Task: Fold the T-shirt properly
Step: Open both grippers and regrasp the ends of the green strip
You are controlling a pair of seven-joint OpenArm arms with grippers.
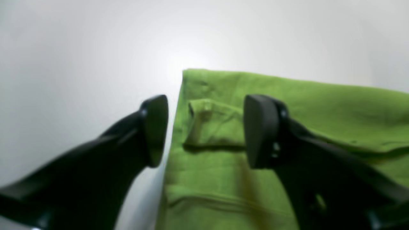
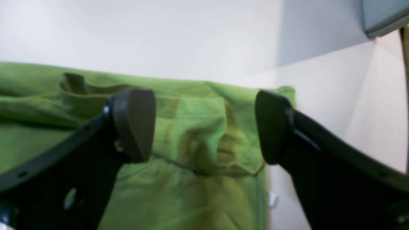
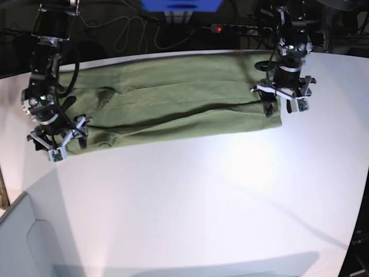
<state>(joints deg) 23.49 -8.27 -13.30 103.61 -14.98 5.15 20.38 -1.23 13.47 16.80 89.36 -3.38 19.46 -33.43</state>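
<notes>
Base view shows the shirt [image 3: 173, 101] lying as a long band across the far part of the white table [image 3: 202, 196], its long axis running side to side, with one lengthwise fold already laid, judging by the dark crease line along its middle. Each arm sits at one end of that band: the right gripper [image 3: 56, 137] over the end on this view's left, the left gripper [image 3: 282, 95] over the end on its right, so neither is nearer than the other; each has its own end.

Left wrist view has the left gripper's fingers [image 1: 260, 131] spread wide and holding nothing, straddling the shirt's short side edge, one finger over bare table and the other over cloth, with a folded-in flap between them. Right wrist view shows the same: fingers [image 2: 134, 124] wide and empty, with the rumpled, bunched corner directly between them and the side edge just inside the outer finger.

Cloth lies ahead of and below both pairs of fingers. Nothing else lies on the table near the shirt; cables and a power strip [image 3: 230, 27] lie beyond the far edge, well apart
</notes>
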